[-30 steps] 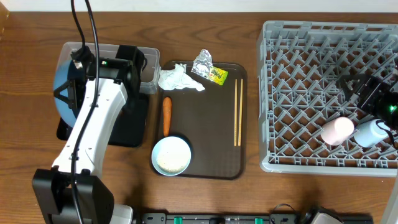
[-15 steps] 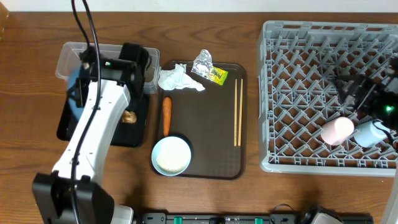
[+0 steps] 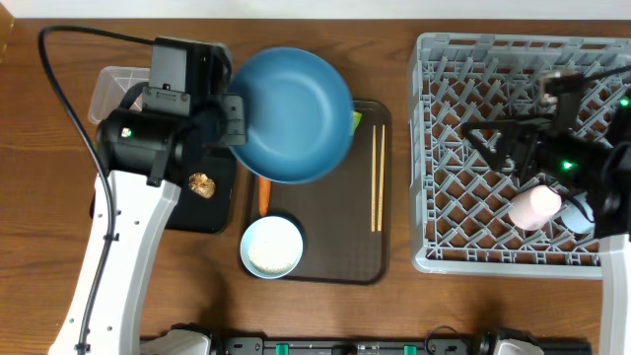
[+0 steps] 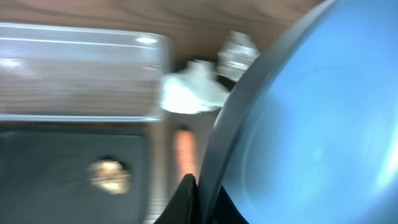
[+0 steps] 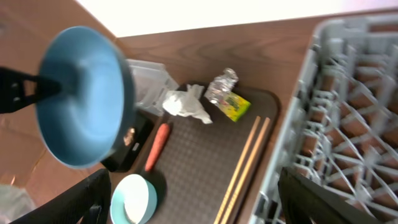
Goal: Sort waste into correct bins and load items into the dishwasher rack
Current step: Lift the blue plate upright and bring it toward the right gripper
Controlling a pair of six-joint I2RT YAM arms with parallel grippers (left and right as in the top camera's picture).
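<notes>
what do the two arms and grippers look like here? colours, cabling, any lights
Left arm: long white link, black joint housings, one green LED, and a black cable looping off its upper end. Left gripper: black. Right arm: black near the wrist with green status lights, white link lower down. Right gripper: two black, blocky fingers.
</notes>
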